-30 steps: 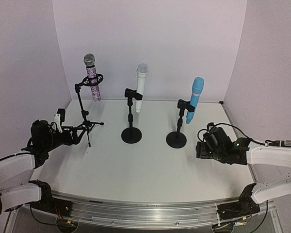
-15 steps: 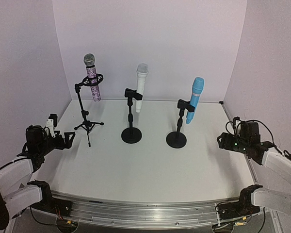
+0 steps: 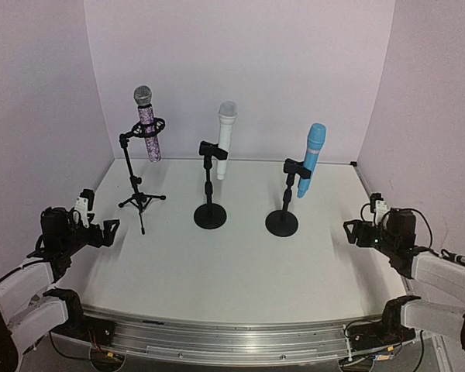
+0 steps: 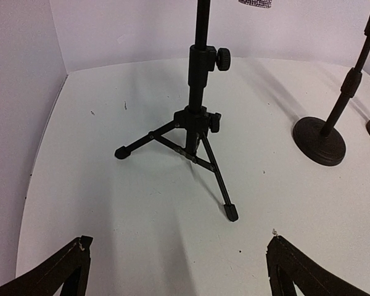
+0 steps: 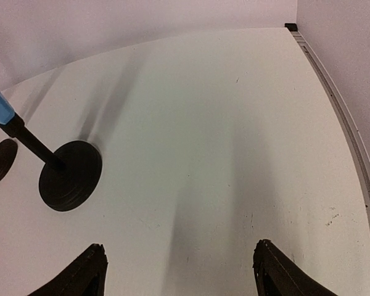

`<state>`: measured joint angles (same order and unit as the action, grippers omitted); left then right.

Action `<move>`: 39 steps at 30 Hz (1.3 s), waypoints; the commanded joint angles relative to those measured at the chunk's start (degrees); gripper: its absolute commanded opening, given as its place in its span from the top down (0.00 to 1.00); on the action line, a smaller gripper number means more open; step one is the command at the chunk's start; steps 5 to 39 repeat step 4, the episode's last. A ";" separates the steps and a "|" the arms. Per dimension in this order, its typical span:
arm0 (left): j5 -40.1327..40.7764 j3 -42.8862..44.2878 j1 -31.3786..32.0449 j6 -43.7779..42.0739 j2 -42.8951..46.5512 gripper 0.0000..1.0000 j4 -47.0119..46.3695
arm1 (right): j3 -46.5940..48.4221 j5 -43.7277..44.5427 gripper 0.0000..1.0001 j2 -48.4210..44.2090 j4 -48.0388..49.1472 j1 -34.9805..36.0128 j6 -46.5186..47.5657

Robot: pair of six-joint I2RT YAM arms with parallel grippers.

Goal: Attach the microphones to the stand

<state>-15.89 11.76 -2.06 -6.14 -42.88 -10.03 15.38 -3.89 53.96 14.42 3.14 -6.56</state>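
Note:
The glittery purple microphone (image 3: 148,126) sits in the clip of the black tripod stand (image 3: 138,194) at the left. The white microphone (image 3: 225,141) is clipped on the middle round-base stand (image 3: 210,215). The light blue microphone (image 3: 311,159) is clipped on the right round-base stand (image 3: 282,222). My left gripper (image 3: 102,228) is open and empty, low at the table's left edge, facing the tripod (image 4: 197,129). My right gripper (image 3: 355,229) is open and empty at the table's right edge, apart from the blue microphone's stand base (image 5: 71,174).
Pale walls close the table on the left, back and right. A metal rail (image 5: 351,142) runs along the table's right edge. The middle stand's base (image 4: 319,140) shows in the left wrist view.
Both arms have drawn back from the stands toward the table's side edges and the left one has lowered. The three microphones and stands have not moved.

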 commanded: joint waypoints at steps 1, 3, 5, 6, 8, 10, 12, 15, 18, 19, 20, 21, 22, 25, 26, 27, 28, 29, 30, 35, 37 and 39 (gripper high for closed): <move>1.93 -0.64 -0.40 -0.30 0.72 0.00 -1.58 | -0.83 -1.57 0.21 0.86 7.27 -0.39 1.23; 2.42 -0.65 -0.52 0.50 0.81 0.00 -1.54 | -1.36 -1.24 0.21 0.38 7.46 -0.34 1.32; 2.51 -0.51 -0.52 1.08 0.79 0.00 -1.32 | -1.57 -1.05 0.21 0.02 7.42 -0.40 1.32; 2.51 -0.51 -0.52 1.08 0.79 0.00 -1.32 | -1.57 -1.05 0.21 0.02 7.42 -0.40 1.32; 2.51 -0.51 -0.52 1.08 0.79 0.00 -1.32 | -1.57 -1.05 0.21 0.02 7.42 -0.40 1.32; 2.51 -0.51 -0.52 1.08 0.79 0.00 -1.32 | -1.57 -1.05 0.21 0.02 7.42 -0.40 1.32; 2.51 -0.51 -0.52 1.08 0.79 0.00 -1.32 | -1.57 -1.05 0.21 0.02 7.42 -0.40 1.32; 2.51 -0.51 -0.52 1.08 0.79 0.00 -1.32 | -1.57 -1.05 0.21 0.02 7.42 -0.40 1.32; 2.51 -0.51 -0.52 1.08 0.79 0.00 -1.32 | -1.57 -1.05 0.21 0.02 7.42 -0.40 1.32; 2.51 -0.51 -0.52 1.08 0.79 0.00 -1.32 | -1.57 -1.05 0.21 0.02 7.42 -0.40 1.32; 2.51 -0.51 -0.52 1.08 0.79 0.00 -1.32 | -1.57 -1.05 0.21 0.02 7.42 -0.40 1.32; 2.51 -0.51 -0.52 1.08 0.79 0.00 -1.32 | -1.57 -1.05 0.21 0.02 7.42 -0.40 1.32; 2.51 -0.51 -0.52 1.08 0.79 0.00 -1.32 | -1.57 -1.05 0.21 0.02 7.42 -0.40 1.32; 2.51 -0.51 -0.52 1.08 0.79 0.00 -1.32 | -1.57 -1.05 0.21 0.02 7.42 -0.40 1.32; 2.51 -0.51 -0.52 1.08 0.79 0.00 -1.32 | -1.57 -1.05 0.21 0.02 7.42 -0.40 1.32; 2.51 -0.51 -0.52 1.08 0.79 0.00 -1.32 | -1.57 -1.05 0.21 0.02 7.42 -0.40 1.32; 2.51 -0.51 -0.52 1.08 0.79 0.00 -1.32 | -1.57 -1.05 0.21 0.02 7.42 -0.40 1.32; 2.51 -0.51 -0.52 1.08 0.79 0.00 -1.32 | -1.57 -1.05 0.21 0.02 7.42 -0.40 1.32; 2.51 -0.51 -0.52 1.08 0.79 0.00 -1.32 | -1.57 -1.05 0.21 0.02 7.42 -0.40 1.32; 2.51 -0.51 -0.52 1.08 0.79 0.00 -1.32 | -1.57 -1.05 0.21 0.02 7.42 -0.40 1.32; 2.51 -0.51 -0.52 1.08 0.79 0.00 -1.32 | -1.57 -1.05 0.21 0.02 7.42 -0.40 1.32; 2.51 -0.51 -0.52 1.08 0.79 0.00 -1.32 | -1.57 -1.05 0.21 0.02 7.42 -0.40 1.32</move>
